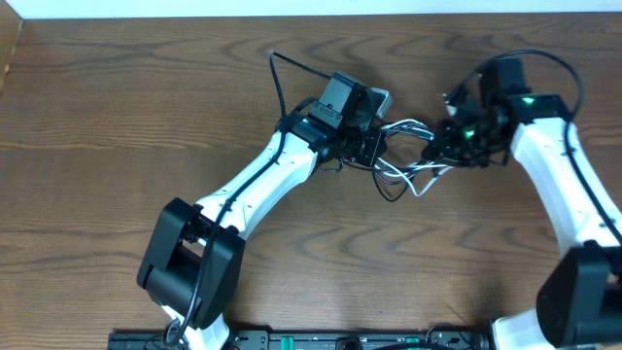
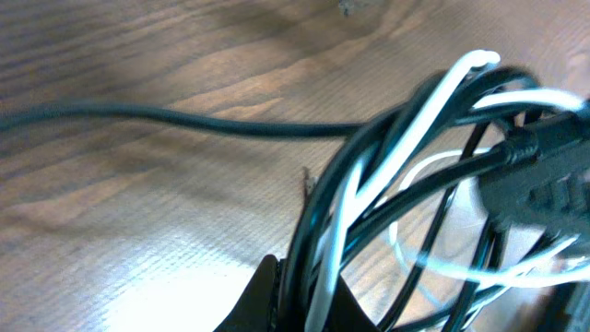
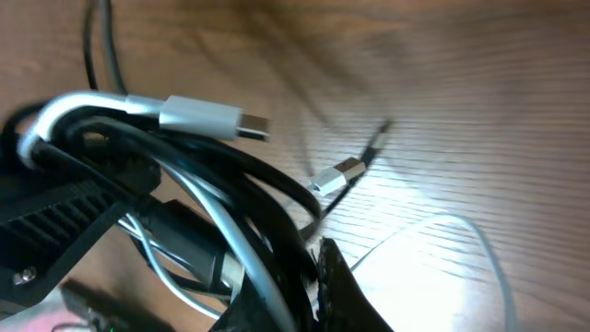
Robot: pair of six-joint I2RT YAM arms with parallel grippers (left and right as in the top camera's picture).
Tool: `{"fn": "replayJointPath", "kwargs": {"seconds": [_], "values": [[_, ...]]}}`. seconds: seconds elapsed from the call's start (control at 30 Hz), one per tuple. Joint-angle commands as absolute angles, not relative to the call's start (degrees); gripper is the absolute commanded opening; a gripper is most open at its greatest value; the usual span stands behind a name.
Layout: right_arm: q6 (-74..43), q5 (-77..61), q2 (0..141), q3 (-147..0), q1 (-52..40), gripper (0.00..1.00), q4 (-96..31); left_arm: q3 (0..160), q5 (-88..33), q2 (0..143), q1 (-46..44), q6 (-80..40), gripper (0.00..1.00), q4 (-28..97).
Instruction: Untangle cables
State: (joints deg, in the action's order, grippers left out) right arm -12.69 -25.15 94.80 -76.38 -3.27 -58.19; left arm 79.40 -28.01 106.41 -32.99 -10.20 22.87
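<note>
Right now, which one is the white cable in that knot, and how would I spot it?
Start at the wooden table and find the tangle of cables bunched between the left gripper and the right gripper. The white cable arches over the top of it. It is the only pale cord among black cords, and it ends in a silvery white plug.

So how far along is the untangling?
Nothing looks separated yet: the thin black and white cords are one knot held up above the brown wooden table. In hand: the left claw and right claw are each shut on that bundle. Left: pulling every cord free.
</note>
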Motion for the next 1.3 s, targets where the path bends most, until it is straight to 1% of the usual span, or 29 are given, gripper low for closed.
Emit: {"fn": "replayJointPath", "kwargs": {"seconds": [0.0, 0.03, 0.17, 0.27, 0.33, 0.47, 0.5, 0.57, 0.63, 0.67, 0.73, 0.83, 0.87, 0.97, 1.1, 1.17, 1.27], "values": [[-15.3, -5.9, 92.4, -76.4, 1.5, 0.01, -60.1, 79.7, -21.4, 106.7, -28.2, -10.2, 0.07, 26.2], [-15.8, -2.7, 92.5, -76.4, 1.8, 0.01, -60.9, 79.7, -21.6, 106.6, -27.6, -10.2, 0.07, 27.3], [-15.7, -4.0, 92.5, -76.4, 1.4, 0.01, -60.6, 79.7, -22.2, 106.6, -26.7, -10.1, 0.07, 29.3], [-15.9, -2.3, 92.5, -76.4, 1.2, 0.01, -61.0, 79.7, -22.0, 106.6, -26.2, -9.0, 0.08, 30.7], [-18.4, 2.0, 92.5, -76.3, 1.2, 0.01, -61.8, 79.7, -21.7, 106.6, -25.4, -9.0, 0.07, 31.3], [-26.3, 19.7, 92.6, -76.3, 0.8, 0.01, -64.8, 79.8, -20.0, 106.6, -22.2, -11.0, 0.07, 33.8], [-26.3, 19.5, 92.6, -76.3, 0.8, 0.01, -64.8, 79.7, -20.2, 106.6, -21.6, -11.0, 0.08, 34.2], [-24.9, 15.1, 92.6, -76.3, 0.7, 0.01, -64.1, 79.7, -22.0, 106.6, -20.9, -11.0, 0.08, 35.0], [-20.1, 7.0, 92.6, -76.3, 0.6, 0.01, -62.1, 79.7, -25.7, 106.6, -20.8, -9.0, 0.07, 35.1], [-16.9, 0.9, 92.6, -76.3, 0.6, 0.03, -60.6, 79.8, -28.7, 106.5, -20.8, -7.0, 0.07, 35.1], [-11.9, -9.8, 92.6, -76.3, 0.5, 0.09, -58.4, 79.8, -34.9, 106.2, -20.9, -3.3, 0.07, 34.8], [-4.9, -28.1, 92.6, -76.3, 0.5, 0.43, -55.1, 79.8, -44.1, 105.2, -20.8, 0.7, 0.07, 34.1], [-4.1, -36.1, 92.6, -76.3, 0.4, 0.49, -53.1, 79.8, -47.7, 104.3, -20.7, 1.1, 0.07, 33.1], [-4.1, -41.1, 92.6, -76.3, -0.7, 0.51, -51.4, 79.8, -52.1, 103.1, -20.6, 0.7, 0.07, 30.5], [-4.1, -40.6, 92.7, -76.3, -3.9, 0.52, -50.8, 79.8, -55.5, 101.9, -20.6, -4.2, 0.08, 25.7], [-6.2, -38.4, 92.9, -76.3, -5.5, 0.52, -50.2, 79.8, -56.4, 101.8, -20.6, -7.2, 0.08, 23.4], [-14.1, -29.8, 93.0, -76.2, -8.3, 0.51, -49.4, 79.8, -56.4, 101.8, -20.6, -11.2, 0.08, 21.4]]}}
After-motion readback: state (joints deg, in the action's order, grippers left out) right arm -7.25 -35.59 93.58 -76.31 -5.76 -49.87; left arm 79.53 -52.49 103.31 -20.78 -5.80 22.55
